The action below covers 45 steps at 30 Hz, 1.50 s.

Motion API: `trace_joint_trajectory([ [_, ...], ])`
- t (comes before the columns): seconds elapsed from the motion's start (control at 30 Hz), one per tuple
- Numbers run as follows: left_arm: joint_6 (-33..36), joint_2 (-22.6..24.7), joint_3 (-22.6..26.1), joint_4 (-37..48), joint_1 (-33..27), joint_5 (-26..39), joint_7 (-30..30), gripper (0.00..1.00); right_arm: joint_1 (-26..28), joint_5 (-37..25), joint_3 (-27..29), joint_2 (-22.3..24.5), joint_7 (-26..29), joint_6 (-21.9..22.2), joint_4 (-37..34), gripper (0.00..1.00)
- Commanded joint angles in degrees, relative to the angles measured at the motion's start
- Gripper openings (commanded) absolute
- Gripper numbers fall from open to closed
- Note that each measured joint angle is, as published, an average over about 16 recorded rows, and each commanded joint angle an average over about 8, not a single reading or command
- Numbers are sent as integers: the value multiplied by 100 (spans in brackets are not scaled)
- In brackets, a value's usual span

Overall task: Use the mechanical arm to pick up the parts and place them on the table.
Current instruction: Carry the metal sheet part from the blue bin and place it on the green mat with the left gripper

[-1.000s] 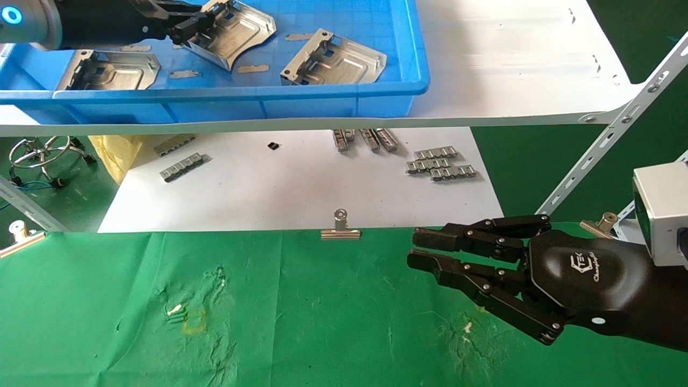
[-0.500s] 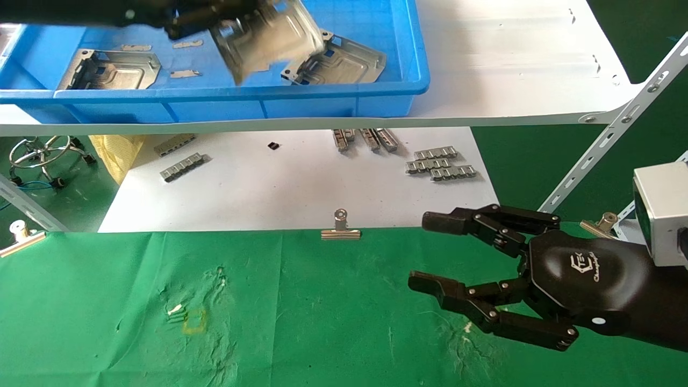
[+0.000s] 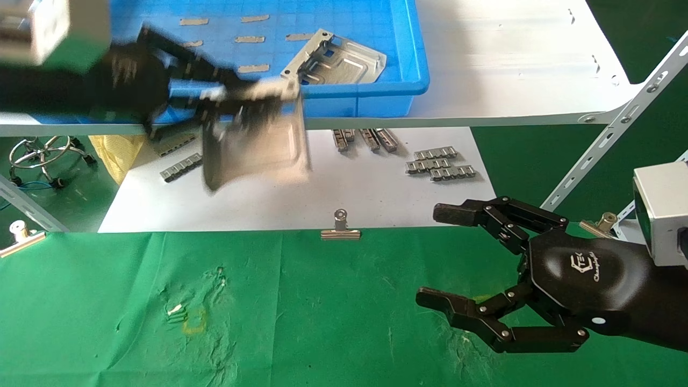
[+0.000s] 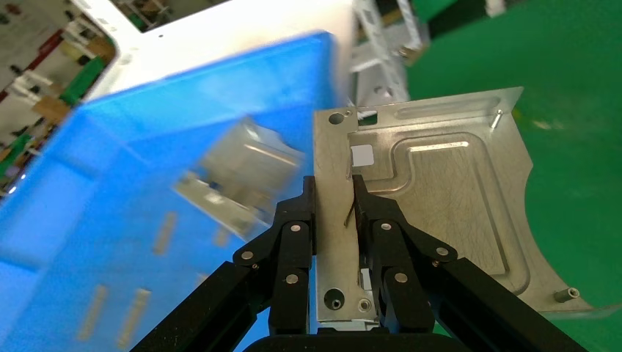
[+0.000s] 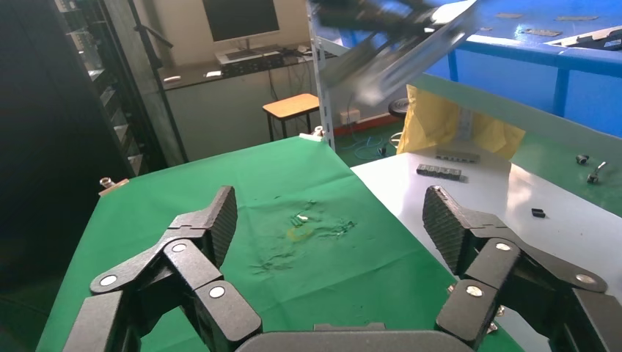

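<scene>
Because we carry it by one edge only, the silvery stamped sheet-metal part (image 3: 257,140) hanging below the blue plastic bin (image 3: 376,88) could swing, slip, or clip the white shelf board under that bin before reaching the green cloth table (image 3: 301,312). Our glossy black left hand (image 4: 334,220) pinches its perforated flange; ribs show, one edge curving. Our right hand (image 3: 451,258), far from the bin, hovers spread.

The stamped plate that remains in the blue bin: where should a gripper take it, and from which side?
Probably by the upturned perforated flange of the stamped plate, coming from above. The plate lies flat on the floor of the blue bin, so only that raised edge gives fingers two faces to pinch.
</scene>
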Motion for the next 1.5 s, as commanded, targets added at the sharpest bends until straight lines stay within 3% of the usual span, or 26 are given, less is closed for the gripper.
trace_joint_trajectory([
  [0.03, 12, -274, 182, -518, 296, -316, 48, 0, 0, 0, 0, 0, 0, 0, 0, 100],
  [0.13, -24, -709, 628, -1022, 679, -633, 206, 0, 0, 0, 0, 0, 0, 0, 0, 100],
  [0.27, -82, -982, 1137, -1072, 983, -748, 570, 0, 0, 0, 0, 0, 0, 0, 0, 100],
  [0.47, -152, -861, 1667, -390, 1246, -586, 1283, 0, 0, 0, 0, 0, 0, 0, 0, 100],
  [0.7, -237, -593, 1932, 557, 1388, -402, 2146, 0, 0, 0, 0, 0, 0, 0, 0, 100],
  [0.73, -240, -558, 1945, 669, 1401, -395, 2256, 3, 0, 0, 0, 0, 0, 0, 0, 100],
  [0.77, -243, -525, 1954, 768, 1411, -395, 2354, 14, 0, 0, 0, 0, 0, 0, 0, 100],
  [1.0, -340, -276, 1967, 1356, 1467, -437, 2833, 98, 0, 0, 0, 0, 0, 0, 0, 100],
  [1.33, -292, -86, 1864, 1869, 1415, -608, 3065, 100, 0, 0, 0, 0, 0, 0, 0, 100],
  [1.5, -104, -169, 1716, 1852, 1462, -922, 2802, 100, 0, 0, 0, 0, 0, 0, 0, 100],
])
